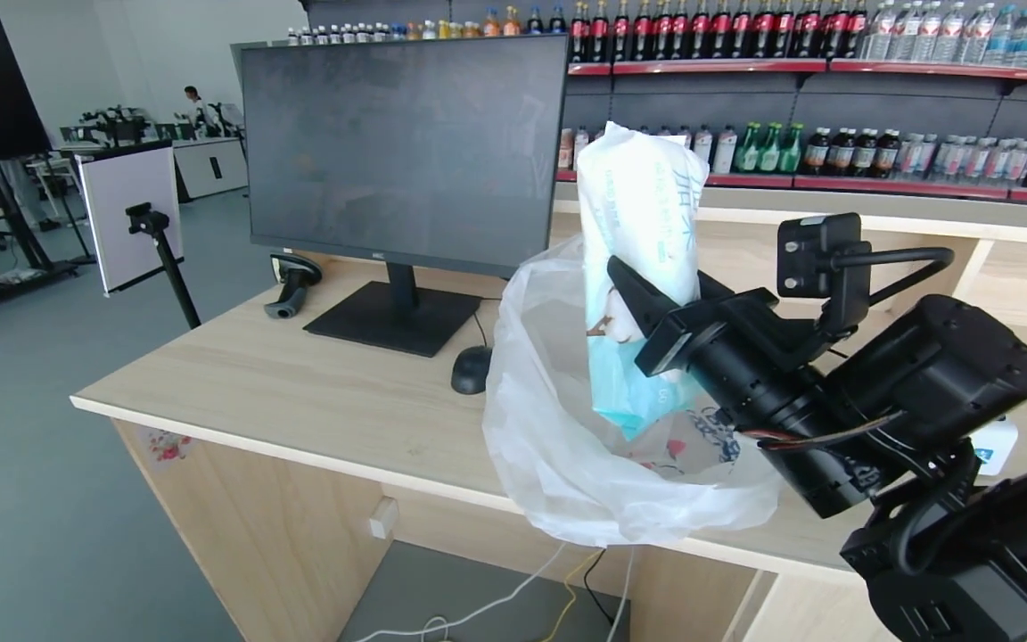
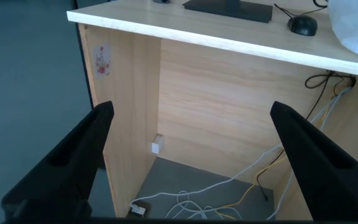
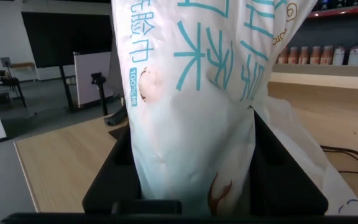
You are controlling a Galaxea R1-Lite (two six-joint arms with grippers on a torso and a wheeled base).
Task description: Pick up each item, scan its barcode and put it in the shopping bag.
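The left claw (image 2: 192,112) hangs with its fingers wide apart, below the tabletop (image 1: 299,374) edge. The right claw (image 3: 197,180) is clamped on a white pack (image 1: 643,205) with teal lettering and a cotton-boll picture. The pack is upright, its lower end inside the translucent shopping bag (image 1: 558,446) beneath that claw. To the left of that claw lies a black mouse (image 1: 471,368), and farther off stand a dark monitor (image 1: 402,147) and a handheld scanner (image 1: 292,285).

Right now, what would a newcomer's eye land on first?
The tall white and teal pack stands upright in the right gripper, its lower end inside the translucent shopping bag at the front edge of the desk. Behind it stands a dark monitor; the left gripper hangs open below desk level.
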